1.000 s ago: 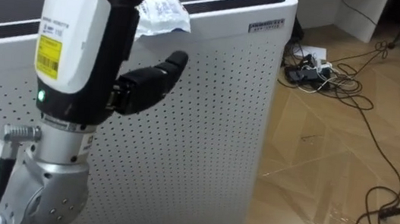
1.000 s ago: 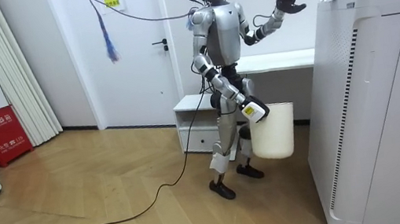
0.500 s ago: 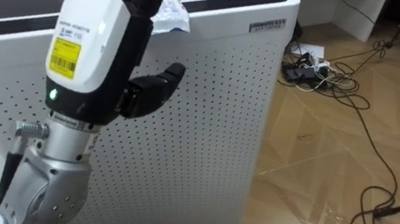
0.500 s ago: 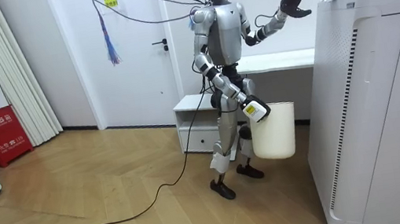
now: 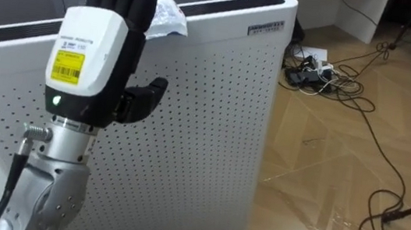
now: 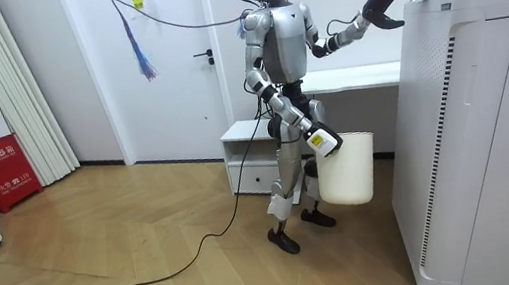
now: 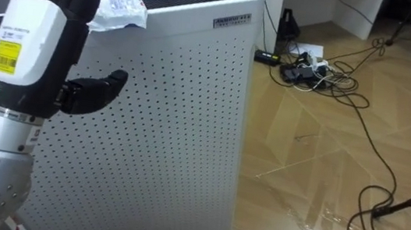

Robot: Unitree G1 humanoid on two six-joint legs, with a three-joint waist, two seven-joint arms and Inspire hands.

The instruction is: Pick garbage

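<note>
My left hand [image 5: 91,54], fingers straight and spread, hangs just before the crumpled wrapper [image 5: 166,17] atop the white cabinet [image 5: 217,85]. I should reach over it and close from above, not push it away. My right hand [image 6: 321,142] is at the bin [image 6: 348,171]; its fingers I cannot tell.

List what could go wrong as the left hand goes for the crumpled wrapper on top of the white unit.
1. The left hand is open with straight fingers just in front of the crumpled wrapper, which lies at the top edge of the white perforated unit. A nudge could push it out of reach or over the edge.
2. The white bin hangs low at the right hand, far below the wrapper. A dropped wrapper may miss it.
</note>
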